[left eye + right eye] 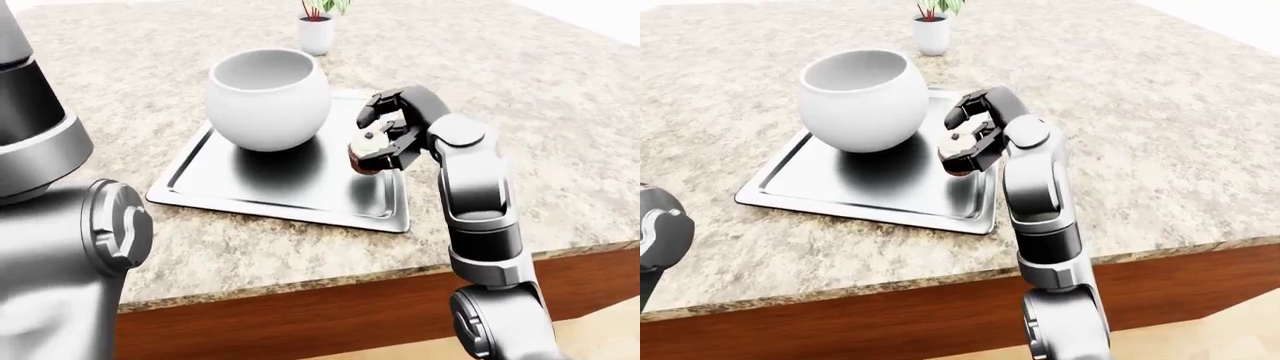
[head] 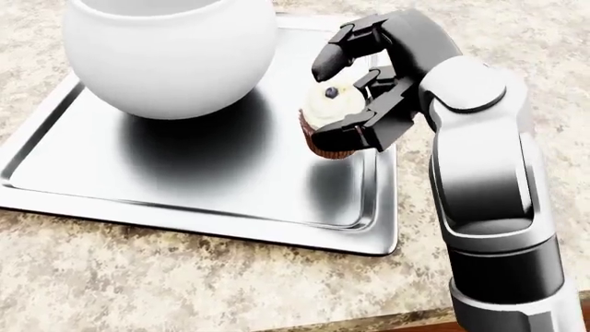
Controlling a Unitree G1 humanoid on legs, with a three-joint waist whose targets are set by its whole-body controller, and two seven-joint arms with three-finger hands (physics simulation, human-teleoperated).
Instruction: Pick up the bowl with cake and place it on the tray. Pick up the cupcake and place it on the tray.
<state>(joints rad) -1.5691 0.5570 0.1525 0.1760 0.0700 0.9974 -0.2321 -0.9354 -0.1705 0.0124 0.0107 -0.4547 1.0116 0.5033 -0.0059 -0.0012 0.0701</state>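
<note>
A large white bowl (image 2: 171,48) stands on the silver tray (image 2: 111,187), in the tray's upper left part; no cake shows inside it from these views. My right hand (image 2: 339,104) is shut on the cupcake (image 2: 329,123), which has white frosting, a dark berry on top and a brown wrapper. One finger (image 2: 332,59) arches over the cupcake and the others (image 2: 369,131) press its right side. The cupcake hangs low over the tray's right part, tilted a little; contact with the tray cannot be told. My left hand is out of view; only the left arm (image 1: 60,225) shows.
The tray lies on a speckled granite counter (image 1: 520,67) with a wooden face (image 1: 300,307) along its near edge. A small potted plant (image 1: 317,34) stands beyond the bowl at the top of the left-eye view.
</note>
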